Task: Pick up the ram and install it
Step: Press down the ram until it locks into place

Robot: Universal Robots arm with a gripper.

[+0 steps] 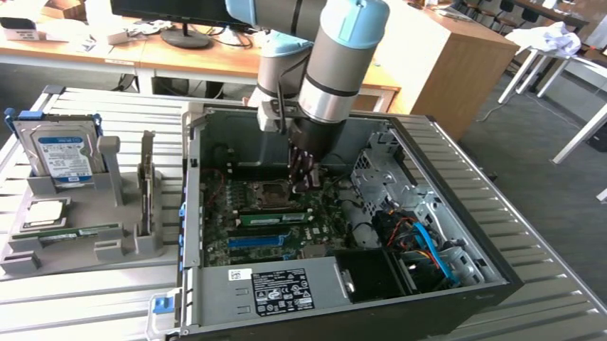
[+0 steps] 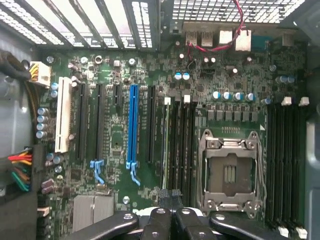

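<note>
Green ram (image 1: 275, 217) – long thin stick w/ pale label, standing on edge in a slot of the motherboard (image 1: 237, 234), just beside the CPU socket (image 1: 269, 190). In the wrist view the ram (image 2: 165, 145) is edge-on, a thin pale line in the slot row next to the socket (image 2: 229, 172); whether it is fully seated can't be told.

Gripper (image 1: 305, 186) – dark, on a grey/blue arm (image 1: 332, 64) reaching down into the case. Fingers are pressed together w/ nothing between them. In the wrist view the gripper (image 2: 172, 192) has its tips over one end of the slot row, close to the ram's end; contact can't be told.

PC case (image 1: 493, 277) – black, lying on its side, side panel off, on the slatted metal table (image 1: 95, 305). Inside are a blue slot (image 1: 258, 241), a PSU w/ white label (image 1: 280, 288) and blue cables (image 1: 431, 249).

Holder (image 1: 57, 256) – grey, on the table at the exterior view's left, well apart from the gripper. It carries:
- hard drive (image 1: 62, 153), upright
- square silver chip (image 1: 47, 213), lying flat
- dark card (image 1: 147, 185), upright
- another green strip (image 1: 81, 232), lying low in a groove; type can't be told

Background – wooden desks (image 1: 436, 50) and a monitor base (image 1: 185, 35).
</note>
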